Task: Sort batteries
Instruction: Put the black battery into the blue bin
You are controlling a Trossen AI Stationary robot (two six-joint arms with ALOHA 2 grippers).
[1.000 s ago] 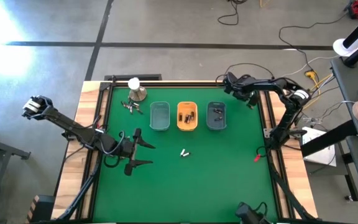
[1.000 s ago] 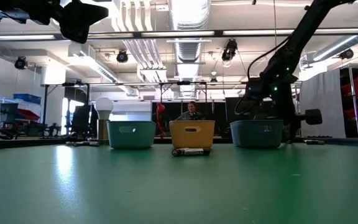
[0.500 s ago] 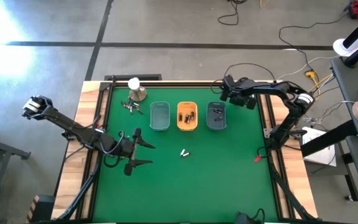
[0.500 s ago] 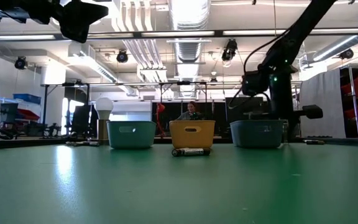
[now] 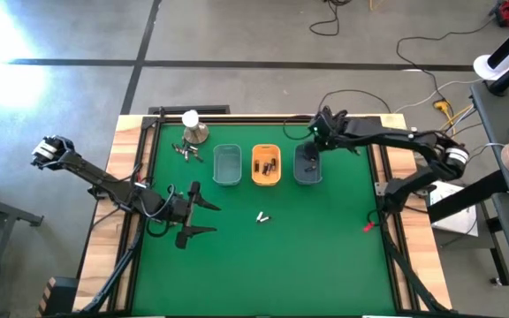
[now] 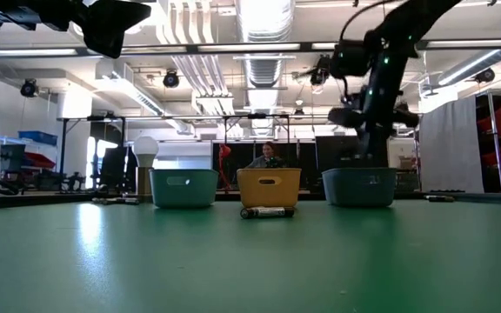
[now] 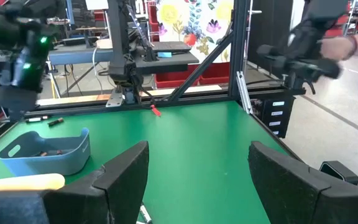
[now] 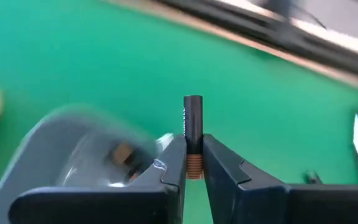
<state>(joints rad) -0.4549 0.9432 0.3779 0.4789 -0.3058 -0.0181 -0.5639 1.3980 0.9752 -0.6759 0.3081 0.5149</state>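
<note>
My right gripper (image 5: 318, 132) hovers over the far end of the grey-blue tray (image 5: 307, 165) and is shut on a small black battery with a coppery end (image 8: 192, 124). My left gripper (image 5: 203, 216) is open and empty above the mat at the left. Its fingers (image 7: 126, 177) stand wide apart in the left wrist view. Two loose batteries (image 5: 262, 216) lie on the mat near the centre. They also show in the low view (image 6: 266, 211) in front of the orange tray (image 6: 269, 187). A small cluster of batteries (image 5: 186, 152) lies beside the metal dome (image 5: 194, 131). My right gripper pinches the battery between its two fingertips at the coppery end (image 8: 193, 163). The black body sticks out beyond the fingertips, in line with them. The battery is lifted clear, above the grey-blue tray's far end (image 8: 73, 155).
Three small trays stand in a row at the far middle: teal (image 5: 227, 164), orange (image 5: 266, 165) with batteries inside, and grey-blue with batteries inside. A small red item (image 5: 367, 224) lies near the right edge. The near half of the green mat (image 5: 281, 265) is open.
My right gripper has gone from the table's far right corner toward the table's left and now hovers over the far end of the grey-blue tray. In the low view it stands higher than before. My left arm has kept still.
</note>
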